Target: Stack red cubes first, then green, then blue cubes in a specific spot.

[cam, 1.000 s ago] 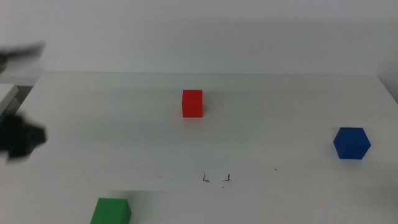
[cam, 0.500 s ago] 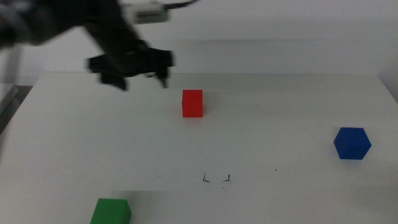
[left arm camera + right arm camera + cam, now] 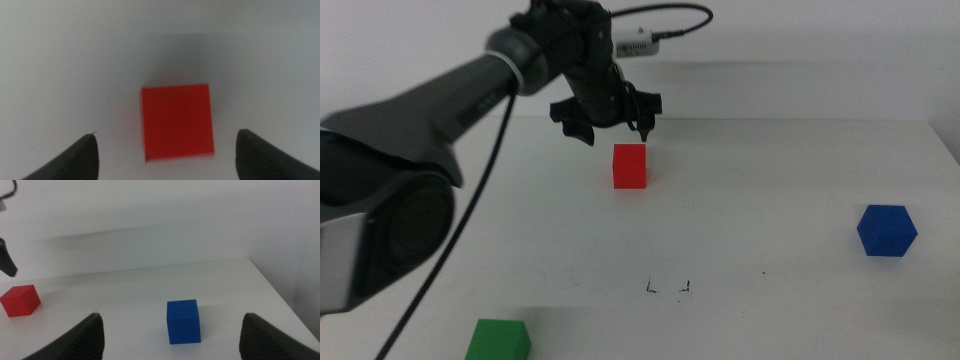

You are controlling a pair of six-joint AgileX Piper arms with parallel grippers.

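The red cube point(image 3: 629, 166) sits on the white table, far centre. My left gripper point(image 3: 610, 130) hangs open just above and behind it, reaching in from the left. In the left wrist view the red cube point(image 3: 176, 122) lies between the two spread jaws, untouched. The green cube point(image 3: 499, 340) rests at the front left edge of the middle view. The blue cube point(image 3: 886, 230) stands at the right. The right wrist view shows the blue cube point(image 3: 183, 321) ahead of my open right gripper point(image 3: 170, 350), with the red cube point(image 3: 20, 300) farther off. The right arm is out of the middle view.
Small black marks point(image 3: 668, 288) are drawn on the table point(image 3: 770, 180) near the front centre. The left arm's cable point(image 3: 470, 200) hangs down across the left side. A white wall rises behind the table's far edge.
The left arm swung in from the left edge and across the back of the table; its gripper now hovers over the red cube. The cubes have not moved.
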